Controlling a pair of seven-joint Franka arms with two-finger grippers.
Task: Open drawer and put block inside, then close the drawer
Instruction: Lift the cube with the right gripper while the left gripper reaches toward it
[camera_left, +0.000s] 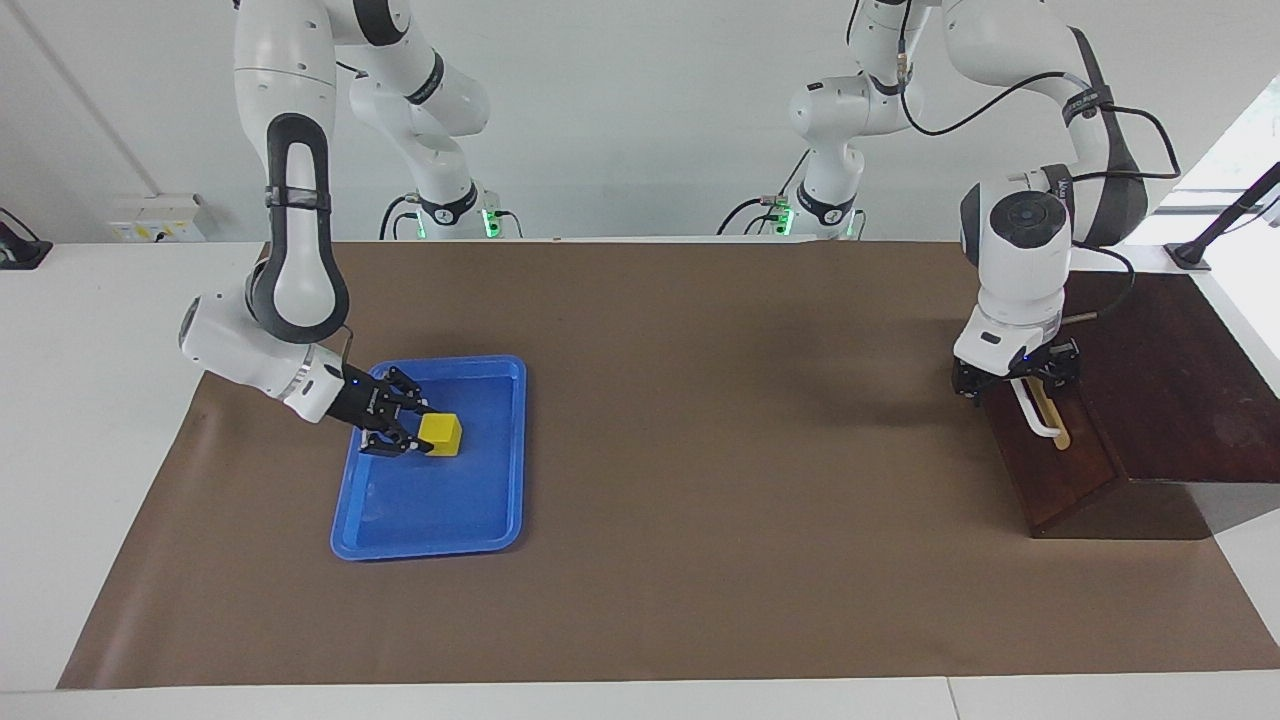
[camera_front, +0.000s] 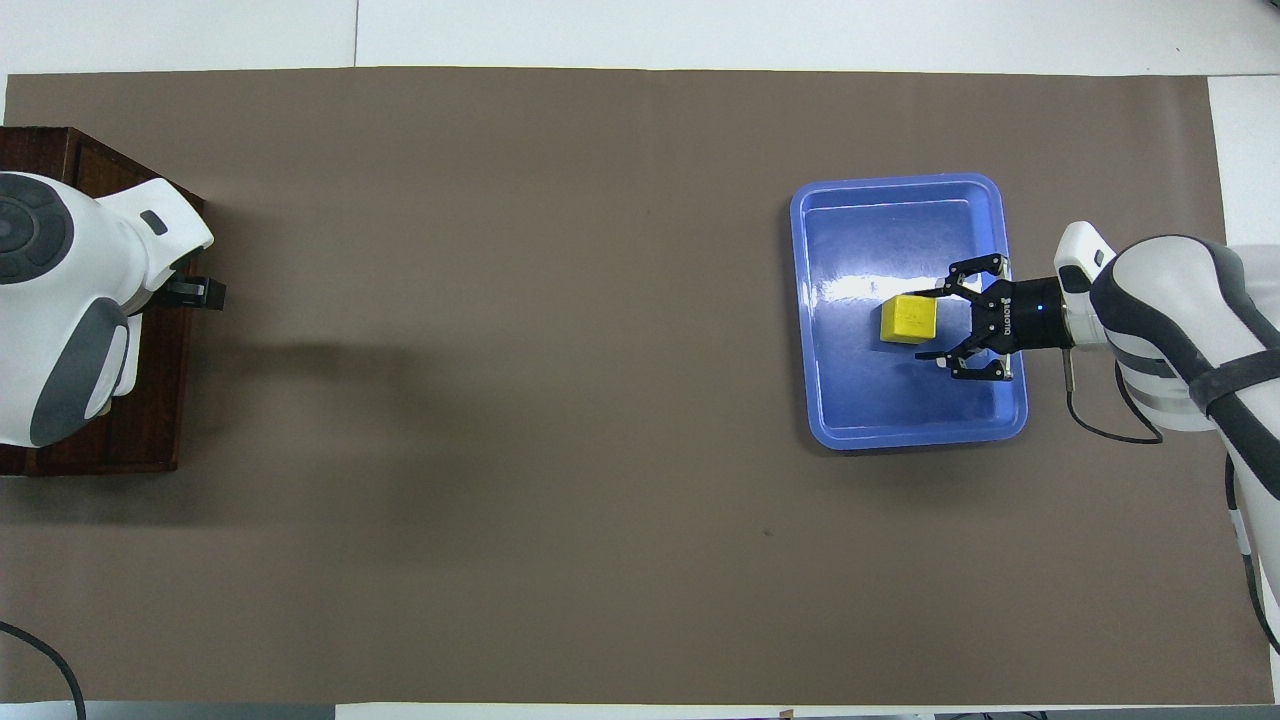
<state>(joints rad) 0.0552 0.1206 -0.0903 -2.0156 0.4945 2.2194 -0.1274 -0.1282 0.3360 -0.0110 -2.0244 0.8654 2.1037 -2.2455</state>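
The yellow block (camera_left: 441, 433) lies in the blue tray (camera_left: 430, 548); it also shows in the overhead view (camera_front: 908, 318). My right gripper (camera_left: 408, 428) is low in the tray, open, with its fingers reaching either side of the block's edge toward the right arm's end of the table (camera_front: 938, 325). The dark wooden drawer (camera_left: 1065, 470) is shut in its box (camera_left: 1190, 380). My left gripper (camera_left: 1015, 392) is down on the end of the white handle (camera_left: 1042, 418) nearer to the robots. In the overhead view the left arm covers part of the handle; a gripper tip (camera_front: 197, 293) shows.
The tray's rim (camera_front: 900, 438) stands a little above the brown mat (camera_left: 700, 450). The box sits at the mat's edge at the left arm's end of the table, with a black stand (camera_left: 1200, 250) next to it.
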